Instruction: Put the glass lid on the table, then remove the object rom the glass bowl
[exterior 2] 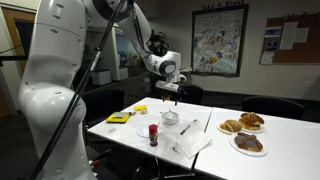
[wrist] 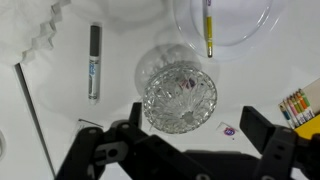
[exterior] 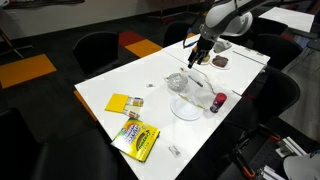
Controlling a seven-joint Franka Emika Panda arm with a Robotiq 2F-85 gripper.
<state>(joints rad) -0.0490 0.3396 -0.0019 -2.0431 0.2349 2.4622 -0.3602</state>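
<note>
The small glass bowl [wrist: 163,66] stands on the white table [wrist: 60,120], with the cut-glass lid [wrist: 182,102] seemingly still on top of it. A small reddish object shows dimly through the glass. The bowl also shows in both exterior views [exterior: 176,83] [exterior 2: 170,118]. My gripper [wrist: 195,132] is open and empty. It hangs above the bowl, with one finger on each side of the lid in the wrist view. It also shows in both exterior views [exterior: 203,50] [exterior 2: 170,93], well above the table [exterior: 110,85] [exterior 2: 280,160].
A larger whitish plate [wrist: 240,30] [exterior: 190,103] with a pen on it stands beside the glass bowl. A marker [wrist: 94,62], a crayon box [exterior: 136,140], a yellow pad [exterior: 120,102], a red-capped bottle [exterior: 218,102] [exterior 2: 153,133] and plates of food [exterior 2: 248,143] are also on the table.
</note>
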